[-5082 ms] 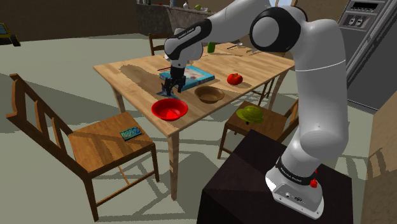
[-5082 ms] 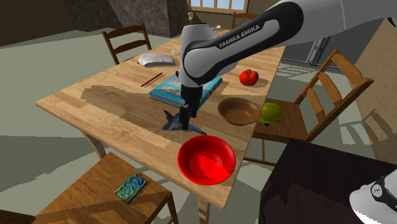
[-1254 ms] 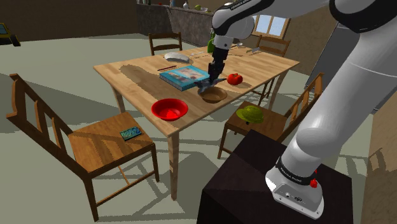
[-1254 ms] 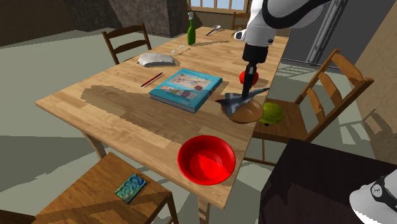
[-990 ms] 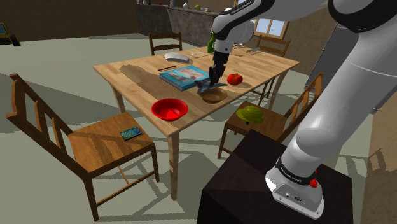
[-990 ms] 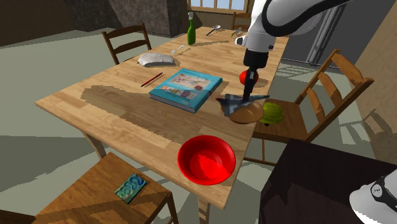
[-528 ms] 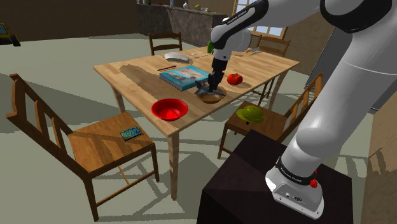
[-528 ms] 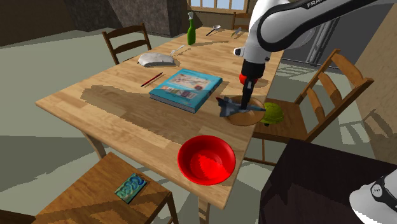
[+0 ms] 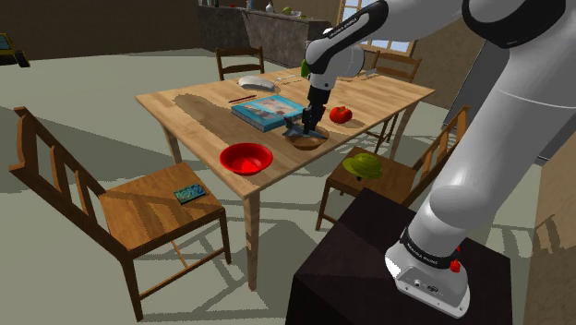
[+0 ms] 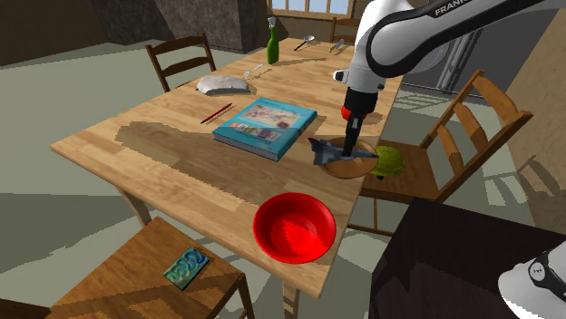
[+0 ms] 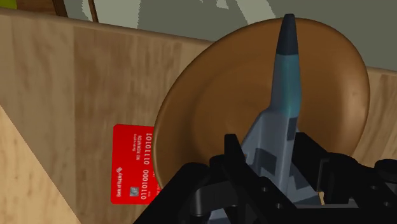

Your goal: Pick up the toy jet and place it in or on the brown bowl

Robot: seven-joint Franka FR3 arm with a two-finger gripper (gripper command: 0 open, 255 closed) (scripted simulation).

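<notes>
Arm (image 9: 480,120) stretched over table (image 10: 163,163), wrist pointing straight down. Pincer (image 10: 348,145) clamped on toy jet (image 11: 284,95) middle. Jet low over brown bowl (image 11: 203,108) by table edge; contact unclear.

Three cameras around one light wooden dining table (image 9: 194,109).
The shoulder view looks down from beside the dark box stand (image 9: 343,268), across the whole table. The second exterior view faces much the same way, nearer, sharing the round red bowl (image 10: 293,227) and the blue-edged book (image 10: 265,125). The wrist view hangs close over the shallow brown bowl (image 11: 203,108).
</notes>
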